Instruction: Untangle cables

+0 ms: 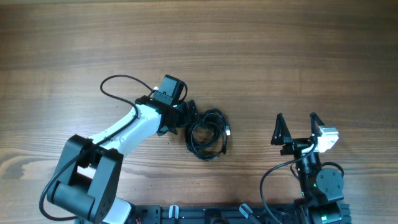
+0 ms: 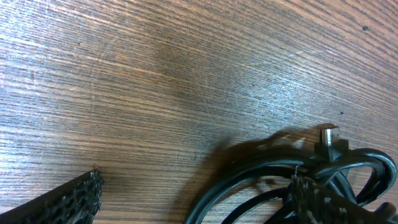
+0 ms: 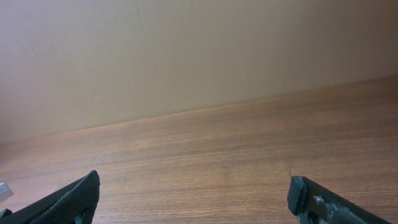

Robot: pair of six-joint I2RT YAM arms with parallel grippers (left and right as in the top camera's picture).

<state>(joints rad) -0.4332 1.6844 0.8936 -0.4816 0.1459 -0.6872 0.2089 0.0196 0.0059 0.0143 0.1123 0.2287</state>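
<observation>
The cables (image 1: 208, 134) lie in a loose black coil near the middle of the bench (image 1: 280, 50), a silvery plug end (image 2: 328, 138) standing up at the coil's edge. The left tool (image 2: 196, 186) sits low at the coil's left side with its fingers spread wide. One fingertip (image 2: 308, 196) is in among the loops and the other rests over bare wood, so nothing is gripped. The right tool (image 1: 296, 118) is well apart to the right – fully spread, empty, pointing across the bench.
</observation>
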